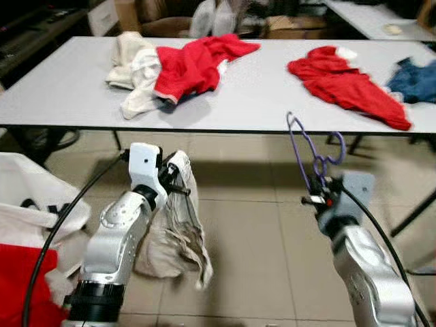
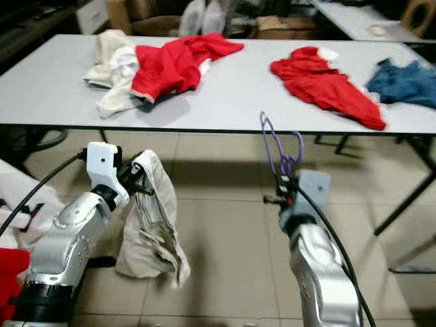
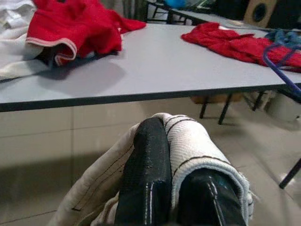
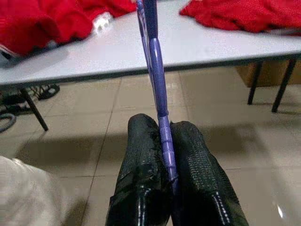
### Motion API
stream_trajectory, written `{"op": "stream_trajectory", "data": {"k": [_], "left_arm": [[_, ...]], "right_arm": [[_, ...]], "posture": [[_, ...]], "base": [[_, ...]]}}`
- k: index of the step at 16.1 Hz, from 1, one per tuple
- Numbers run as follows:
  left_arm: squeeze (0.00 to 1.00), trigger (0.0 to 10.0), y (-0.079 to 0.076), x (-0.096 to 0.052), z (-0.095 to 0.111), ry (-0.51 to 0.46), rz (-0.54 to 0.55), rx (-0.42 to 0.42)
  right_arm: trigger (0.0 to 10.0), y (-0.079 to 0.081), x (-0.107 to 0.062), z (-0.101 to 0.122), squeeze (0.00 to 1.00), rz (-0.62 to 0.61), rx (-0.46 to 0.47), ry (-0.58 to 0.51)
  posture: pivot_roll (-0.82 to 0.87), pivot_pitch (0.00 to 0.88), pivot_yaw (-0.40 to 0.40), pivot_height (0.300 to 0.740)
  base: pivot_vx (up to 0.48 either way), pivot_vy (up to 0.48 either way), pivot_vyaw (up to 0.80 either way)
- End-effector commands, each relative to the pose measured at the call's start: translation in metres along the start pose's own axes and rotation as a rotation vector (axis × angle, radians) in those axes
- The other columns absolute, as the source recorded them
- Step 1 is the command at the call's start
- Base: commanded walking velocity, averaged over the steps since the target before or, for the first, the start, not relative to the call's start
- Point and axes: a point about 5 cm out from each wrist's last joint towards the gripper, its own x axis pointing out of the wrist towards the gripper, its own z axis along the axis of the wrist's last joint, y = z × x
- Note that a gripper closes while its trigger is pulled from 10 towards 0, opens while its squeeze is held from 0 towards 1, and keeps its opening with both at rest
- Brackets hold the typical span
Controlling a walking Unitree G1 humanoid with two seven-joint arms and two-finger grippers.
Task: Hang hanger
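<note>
My right gripper is shut on a purple hanger and holds it upright in front of the grey table; in the right wrist view the hanger's bar runs up from between the black fingers. My left gripper is shut on a beige garment that hangs down over the tiled floor. In the left wrist view the cloth wraps over the fingers.
On the table lie a red and cream pile, a red garment and a blue one. A white bag with red cloth sits at my left. Table legs stand at the right.
</note>
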Motion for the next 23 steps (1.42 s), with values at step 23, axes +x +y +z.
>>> {"op": "stream_trajectory", "data": {"k": [23], "left_arm": [[0.00, 10.0, -0.0002, 0.0054, 0.0191, -0.098, -0.022, 0.042]], "right_arm": [[10.0, 0.0050, 0.0052, 0.0046, 0.00, 0.027, -0.059, -0.037]], "posture": [[-0.13, 0.000, 0.034, 0.740]], "base": [[0.300, 0.000, 0.00]]}}
